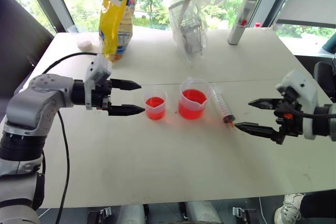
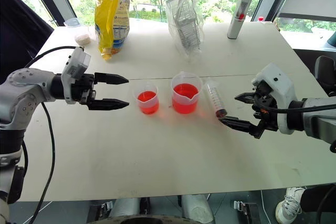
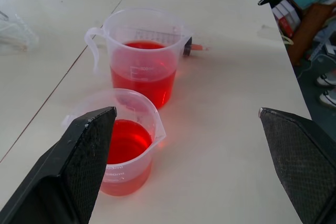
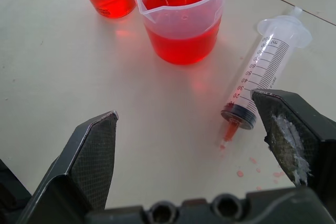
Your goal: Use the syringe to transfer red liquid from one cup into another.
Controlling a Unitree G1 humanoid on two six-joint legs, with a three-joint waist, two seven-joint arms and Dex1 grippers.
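The larger spouted cup (image 1: pixel 193 98) stands mid-table, about half full of red liquid (image 4: pixel 182 35). Just to its left stands the smaller cup (image 1: pixel 155 103), also holding red liquid. The syringe (image 1: pixel 223 106) lies flat on the table right of the larger cup, its reddish tip (image 4: pixel 229 131) pointing toward the near edge, plunger pushed in. My left gripper (image 1: pixel 130 97) hovers open just left of the smaller cup, pointing at it. My right gripper (image 1: pixel 253 115) hovers open just right of the syringe tip, empty.
At the back of the table stand a yellow bag (image 1: pixel 116 14), a clear plastic bag (image 1: pixel 191 17) and a grey-white cylinder with a red dot (image 1: pixel 241 19). A black cable (image 1: pixel 60 124) runs along the left. Small red drops (image 4: pixel 252 166) spot the table near the syringe tip.
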